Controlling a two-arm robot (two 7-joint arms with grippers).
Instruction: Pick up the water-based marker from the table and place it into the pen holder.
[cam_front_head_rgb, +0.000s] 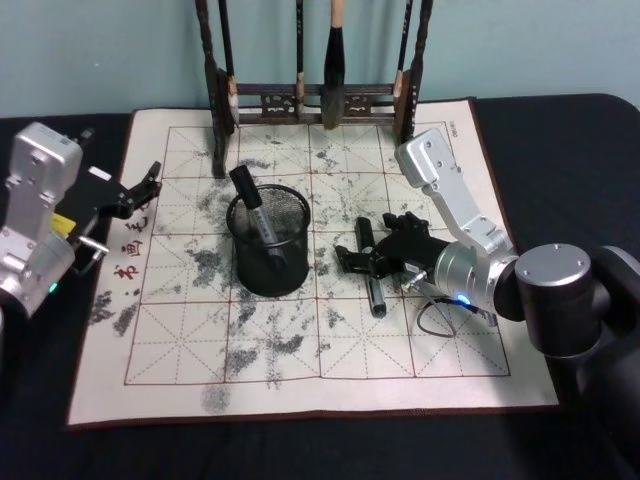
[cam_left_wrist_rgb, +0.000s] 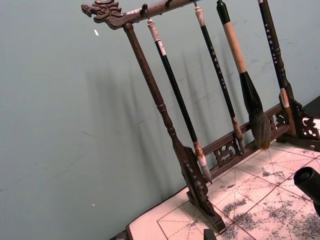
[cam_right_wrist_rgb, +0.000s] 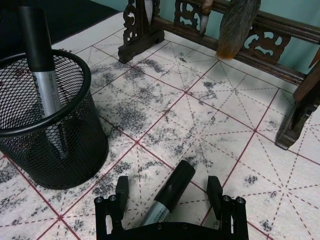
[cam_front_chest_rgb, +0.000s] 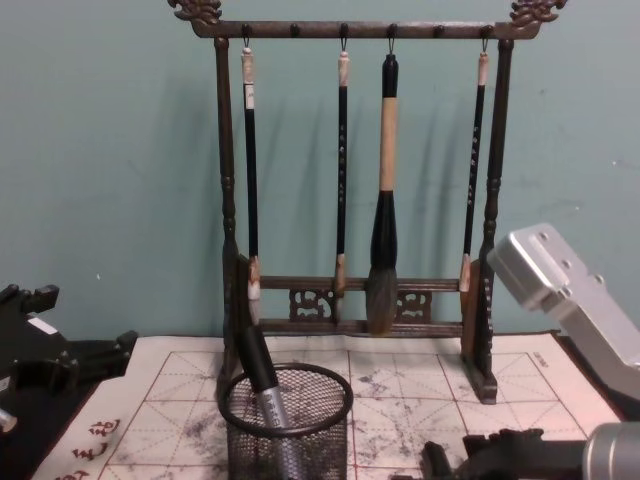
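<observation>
I'm looking down at the bench, draped in black, with a gridded calligraphy mat spread over most of it. A brush rack stands along the mat's far edge. The holder sits upright near the mat's middle, and one marker already leans inside it.

My right gripper is low over the mat, just to the right of the holder. Its fingers are spread, one on each side of the loose marker, and I see a gap on both sides, so nothing is pinched yet. The left gripper is parked at the mat's left edge, well apart from the marker, so I judge this is the right arm's job.

The loose marker lies flat on the mat. In the head view its long axis runs roughly near to far, only slightly slanted. The black cap points away towards the rack and the silver barrel comes back under the wrist. That puts the fingers' closing line across the barrel rather than along it, which is what I want for a pinch. The marker sits a little skewed between them, and closer to one finger than the other, so I expect it may roll or swing as they close.

Once it is held, the holder lies close by to the left. I'd have to lift clear of the rim and tip the marker upright, avoiding the one already leaning there.
</observation>
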